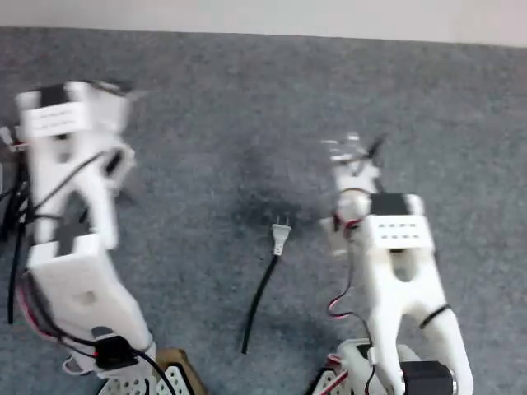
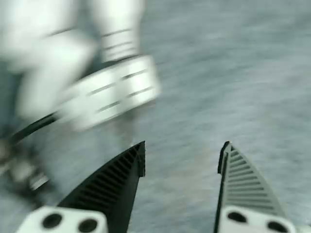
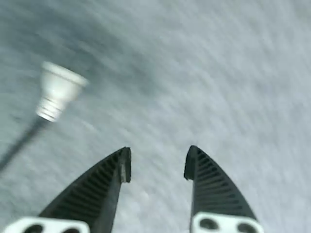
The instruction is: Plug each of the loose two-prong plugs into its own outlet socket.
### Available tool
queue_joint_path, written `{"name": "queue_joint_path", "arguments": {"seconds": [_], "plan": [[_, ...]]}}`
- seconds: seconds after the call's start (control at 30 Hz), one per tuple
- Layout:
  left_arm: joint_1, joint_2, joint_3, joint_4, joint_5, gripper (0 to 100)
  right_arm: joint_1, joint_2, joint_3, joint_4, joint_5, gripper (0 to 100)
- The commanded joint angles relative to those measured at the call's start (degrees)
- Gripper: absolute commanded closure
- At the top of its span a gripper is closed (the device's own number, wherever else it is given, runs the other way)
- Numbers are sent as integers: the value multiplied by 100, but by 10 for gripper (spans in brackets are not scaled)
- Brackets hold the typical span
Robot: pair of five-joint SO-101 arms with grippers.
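plug (image 1: pixel 281 234) lies in the middle of the table (image 1: pixel 206 99), prongs pointing far, cord (image 1: pixel 259 296) trailing near. right gripper (image 3: pixel 157 165) is open and empty, to the plug's right; left gripper (image 2: pixel 182 158) is open too. suggest pinching the plug body square, prongs left clear.

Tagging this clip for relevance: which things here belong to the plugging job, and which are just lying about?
Job: white two-prong plug, its black cord, left tool, right tool, both open.
Lying about: brown piece beside an arm's base, grey table covering.
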Motion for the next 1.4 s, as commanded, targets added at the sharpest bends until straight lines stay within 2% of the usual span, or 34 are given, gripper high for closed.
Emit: {"name": "queue_joint_path", "arguments": {"seconds": [0.0, 0.17, 0.3, 0.43, 0.6, 0.77, 1.0, 1.27, 1.37], "plan": [[1393, -145, 409, 114, 448, 741, 760, -171, -110, 541, 387, 803], [2826, -822, 664, 114, 1064, 741, 1376, -699, 945, 40, 774, 803], [3811, -1385, 1262, 62, 1407, 741, 1437, -1604, 1991, -382, 765, 803], [4268, -1464, 1921, -580, 1626, 759, 1429, -2466, 2695, -602, 730, 803], [4743, -936, 2396, -1275, 1644, 775, 1341, -3152, 3178, -769, 730, 803], [5077, -22, 2079, -1477, 1802, 775, 734, -3327, 3477, -804, 695, 803], [5103, 637, 743, -1037, 1802, 775, 233, -3345, 3424, -901, 607, 803], [5086, 1411, 75, -897, 1776, 778, 171, -3345, 3477, -1059, 607, 803], [5095, 1569, 31, -914, 1749, 846, 171, -3345, 3477, -1059, 607, 803]]}}
